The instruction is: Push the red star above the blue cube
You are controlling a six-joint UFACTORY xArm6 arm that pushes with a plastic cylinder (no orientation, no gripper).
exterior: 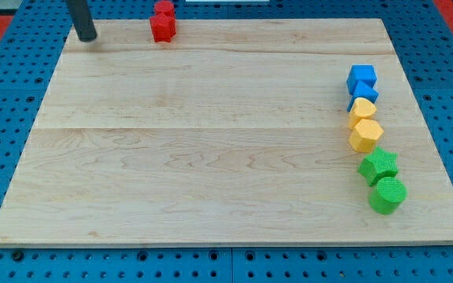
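Note:
The red star point(163, 27) sits at the top edge of the wooden board point(211, 141), left of centre. Another red block point(163, 8) lies right behind it, partly cut off by the view's top. The blue cube point(361, 77) sits near the right edge, at the head of a column of blocks. My tip point(87, 36) rests at the board's top left corner, well left of the red star and not touching it.
Below the blue cube runs a column: a second blue block point(365, 94), a yellow block point(362, 108), a yellow hexagon point(366, 135), a green star point(379, 166) and a green cylinder point(388, 195). A blue pegboard point(6, 118) surrounds the board.

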